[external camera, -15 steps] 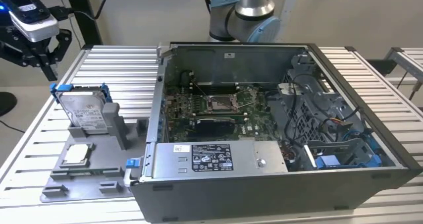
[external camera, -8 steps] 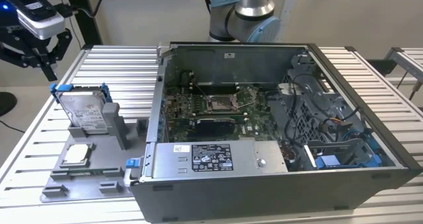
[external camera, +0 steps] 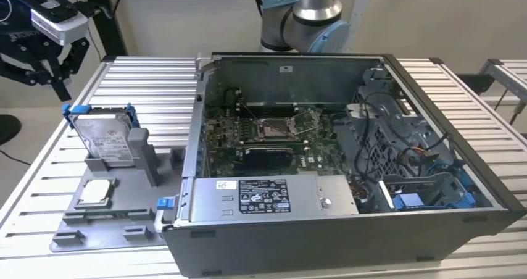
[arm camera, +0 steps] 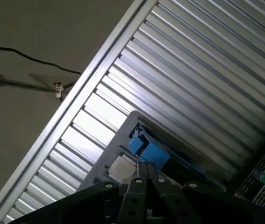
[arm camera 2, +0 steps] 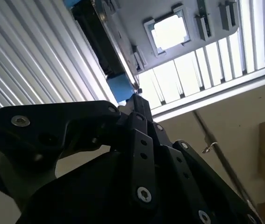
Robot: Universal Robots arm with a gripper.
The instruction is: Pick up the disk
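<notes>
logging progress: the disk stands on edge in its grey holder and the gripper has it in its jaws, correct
Not quite. The disk does stand on edge in its grey holder, but the gripper is not holding it. The exterior view shows it hanging just above the disk's top corner, with the jaws not around it.

An open computer case (external camera: 329,242) stands beside a grey fixture (external camera: 107,233) holding a CPU chip (external camera: 95,191).

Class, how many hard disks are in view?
1. The disk stands on edge in the grey holder, exterior view's left of the computer case; its bays may hide others.
</notes>
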